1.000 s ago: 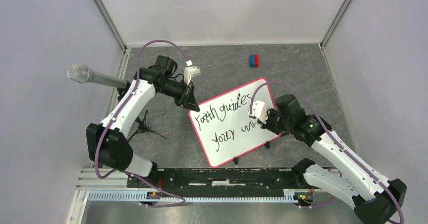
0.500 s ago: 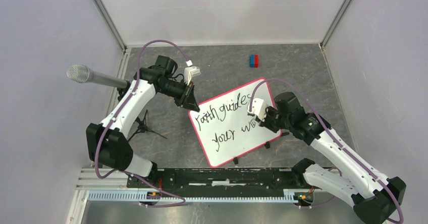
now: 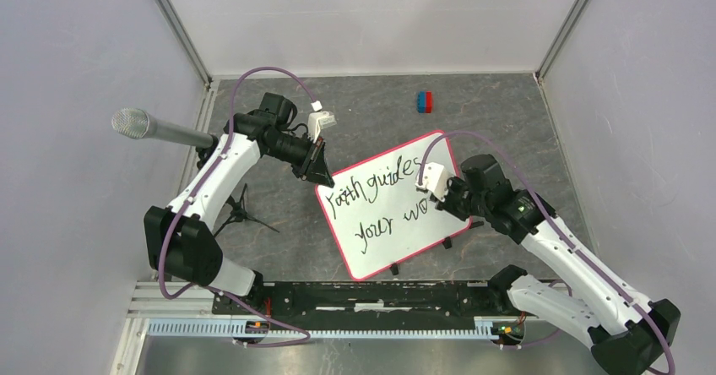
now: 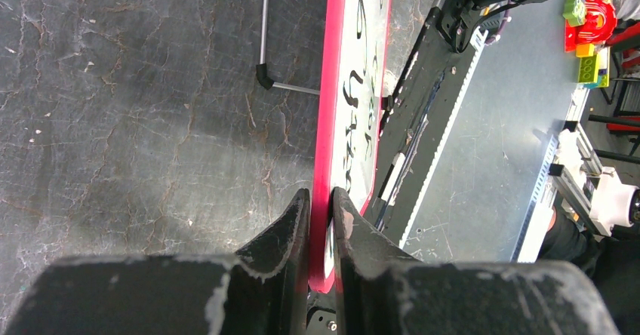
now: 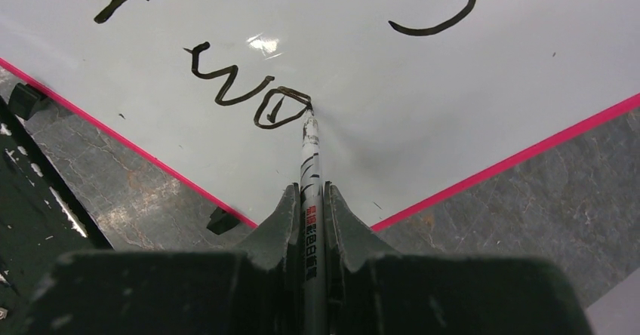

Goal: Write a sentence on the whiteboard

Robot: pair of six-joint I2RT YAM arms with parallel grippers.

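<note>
Right claw [image 5: 312, 199] is clamping a marker [image 5: 310, 150] on the whiteboard [image 5: 468, 86], blank space lying frame-right. Left claw [image 4: 321, 199] is pinching its rim.

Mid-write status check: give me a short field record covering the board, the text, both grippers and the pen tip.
Board: glossy white whiteboard with red-pink rim, lying at an angle between the arms
Text: black handwritten sentence, two lines, "Faith guides" then "your wo"; last word unfinished
Left gripper: shut on the board's rim near its far-left corner
Right gripper: shut on a slim white marker pen with black print
Pen tip: touching the board at the last letter
Elsewhere: small red-and-blue block beyond the board
</note>
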